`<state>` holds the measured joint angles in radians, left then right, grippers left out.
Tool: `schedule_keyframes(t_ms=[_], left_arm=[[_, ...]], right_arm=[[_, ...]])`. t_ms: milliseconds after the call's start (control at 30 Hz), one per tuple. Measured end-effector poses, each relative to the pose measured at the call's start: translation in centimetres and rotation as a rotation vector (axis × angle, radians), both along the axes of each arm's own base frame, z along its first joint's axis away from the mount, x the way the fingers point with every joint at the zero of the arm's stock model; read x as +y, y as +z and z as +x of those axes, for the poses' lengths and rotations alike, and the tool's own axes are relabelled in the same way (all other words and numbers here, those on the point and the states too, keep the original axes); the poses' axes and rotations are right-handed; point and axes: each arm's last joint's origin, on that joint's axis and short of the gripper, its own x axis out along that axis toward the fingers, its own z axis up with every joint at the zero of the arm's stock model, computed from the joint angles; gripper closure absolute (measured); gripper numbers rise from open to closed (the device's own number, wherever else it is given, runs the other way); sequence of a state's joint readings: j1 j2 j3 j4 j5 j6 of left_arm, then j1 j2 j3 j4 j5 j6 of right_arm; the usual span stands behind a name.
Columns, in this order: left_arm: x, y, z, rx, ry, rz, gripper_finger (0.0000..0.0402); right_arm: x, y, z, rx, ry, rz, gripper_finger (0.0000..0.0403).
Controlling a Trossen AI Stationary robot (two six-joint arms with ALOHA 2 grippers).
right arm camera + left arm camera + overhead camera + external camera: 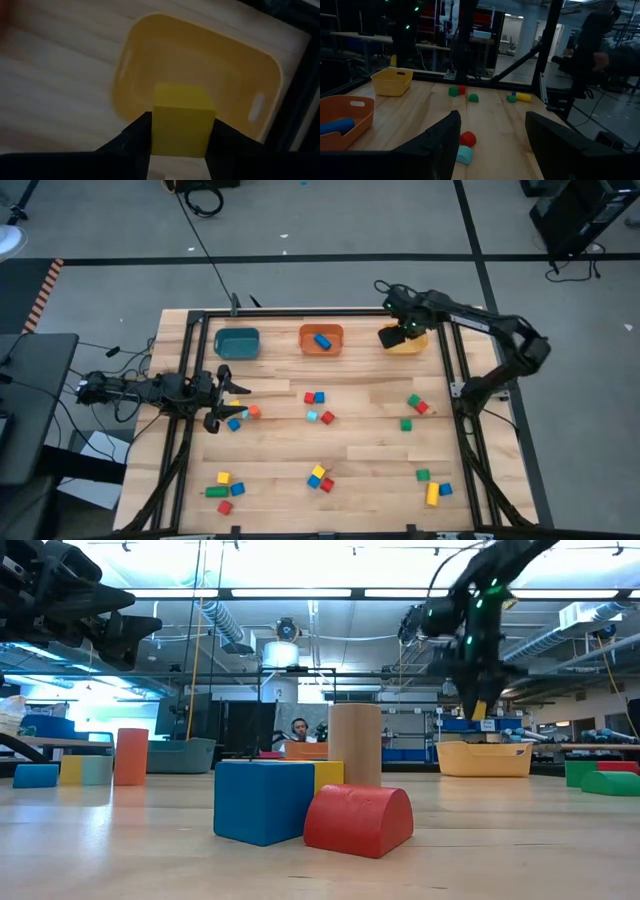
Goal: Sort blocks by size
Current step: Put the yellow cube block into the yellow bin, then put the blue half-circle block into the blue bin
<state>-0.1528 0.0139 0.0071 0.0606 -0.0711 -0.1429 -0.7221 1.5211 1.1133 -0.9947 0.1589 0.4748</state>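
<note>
Small coloured blocks lie scattered on the wooden table (360, 445): a pair at the centre (314, 397), a cluster near the front (319, 478) and others at the right (416, 405). My right gripper (400, 335) hangs over the yellow bin (150, 30) at the far right, shut on a yellow block (182, 120). In the low view the gripper (479, 705) shows above the bin (485, 758). My left gripper (222, 398) waits level at the table's left side, open, with nothing between its fingers (440, 145). My right gripper pinches the yellow block by two opposite sides (157, 130) between its two fingers (135, 142). The fingers come from above, pointing steeply down. The block is lifted clear and hangs over the yellow bin's opening.
An orange bin (321, 340) holding a blue bar and a teal bin (237, 343) stand along the far edge, left of the yellow one. A dark frame (455, 350) borders the table. A blue cube (263, 800) and a red half-round block (358, 820) sit close to the low camera.
</note>
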Motion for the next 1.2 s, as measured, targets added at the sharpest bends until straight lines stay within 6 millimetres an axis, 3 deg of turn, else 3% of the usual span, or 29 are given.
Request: schedule_keyframes(t_ms=[300,633,800,933,1200], left_arm=[[0.0,0.0,0.0,0.000,0.000,0.000,0.0170],[0.0,0.0,0.0,0.000,0.000,0.000,0.0170],[0.0,0.0,0.0,0.000,0.000,0.000,0.0170],[0.0,0.0,0.0,0.000,0.000,0.000,0.0170],[0.0,0.0,0.0,0.000,0.000,0.000,0.0170]], right_arm=[[-3.2,-4.0,0.5,0.066,0.013,0.044,0.0228],[-4.0,-4.1,-0.3,0.074,0.034,0.041,0.0201],[-3.5,-2.8,-0.4,0.040,0.069,0.018,0.0205],[-2.3,-0.7,-0.7,-0.009,0.093,-0.023,0.0206],[3.3,4.3,-1.5,-0.077,0.066,-0.119,0.0214]])
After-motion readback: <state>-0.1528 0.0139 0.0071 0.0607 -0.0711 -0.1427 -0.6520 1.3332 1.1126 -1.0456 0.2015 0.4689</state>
